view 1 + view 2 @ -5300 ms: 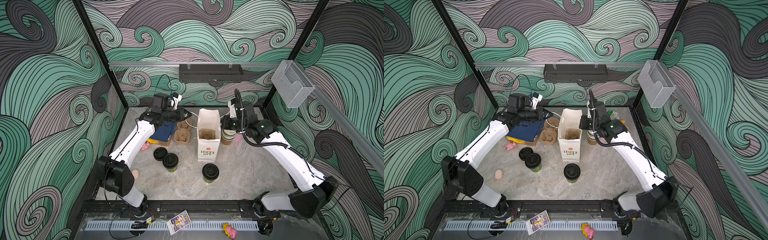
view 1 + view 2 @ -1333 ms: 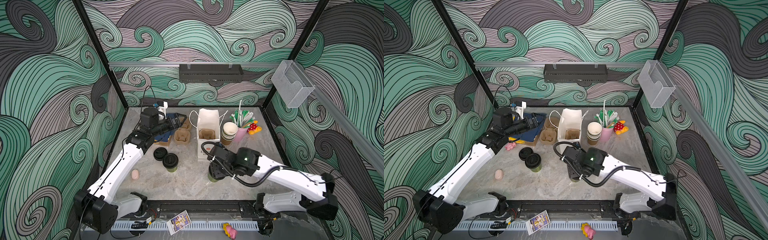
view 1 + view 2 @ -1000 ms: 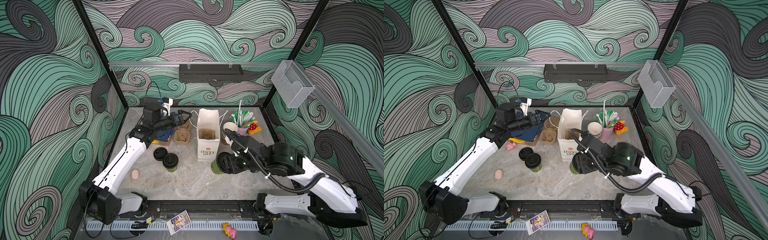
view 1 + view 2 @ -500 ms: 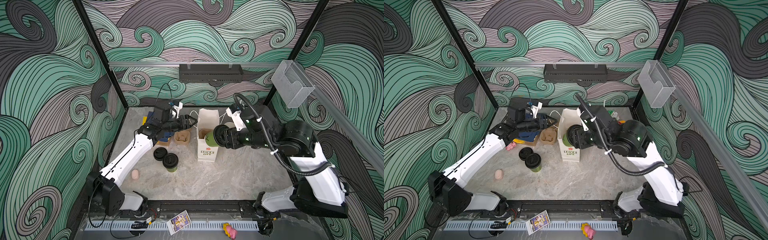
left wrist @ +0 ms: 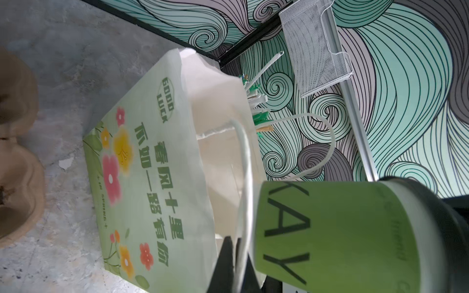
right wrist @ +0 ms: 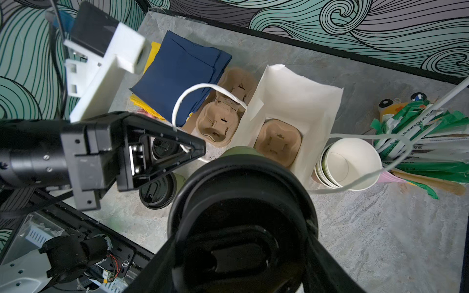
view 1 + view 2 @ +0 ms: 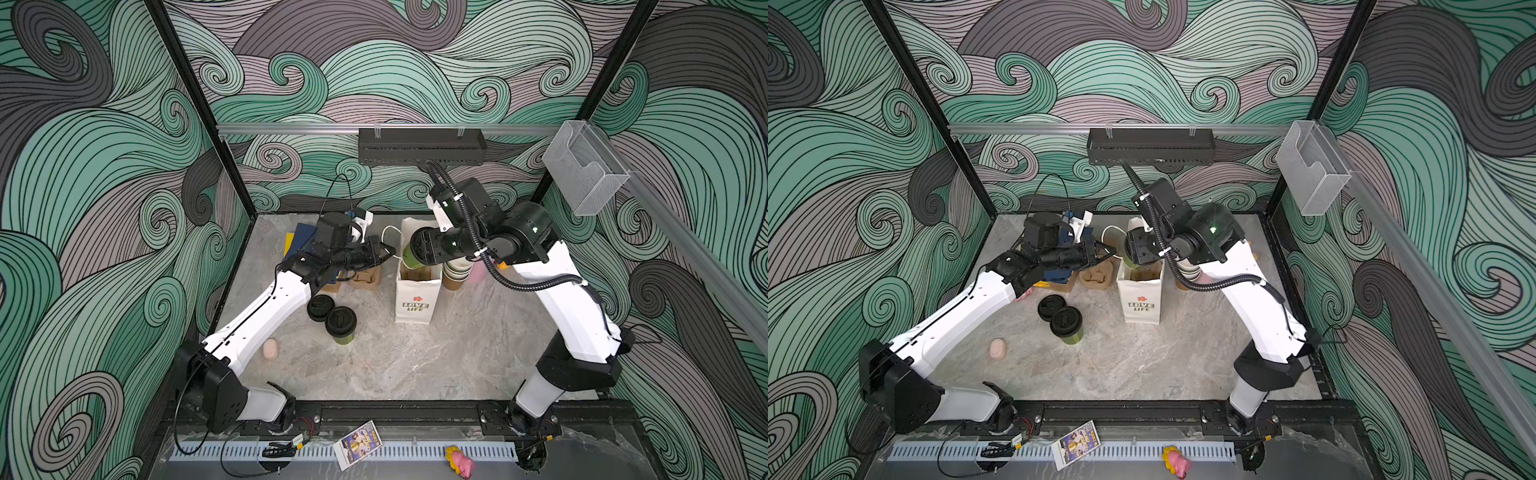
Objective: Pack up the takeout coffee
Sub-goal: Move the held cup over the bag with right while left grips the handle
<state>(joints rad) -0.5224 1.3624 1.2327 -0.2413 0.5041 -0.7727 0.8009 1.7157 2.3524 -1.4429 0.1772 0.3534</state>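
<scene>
Now: left gripper pinched shut on white handle of paper bag. Right gripper clamped round lidded cup, poised at bag mouth, above carrier inside.
Risk: cup catches bag edge or misses carrier socket and tips; thin handle slips.

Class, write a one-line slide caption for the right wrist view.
Black-lidded coffee cup at the mouth of the open white bag, whose handle the left gripper pinches.
</scene>
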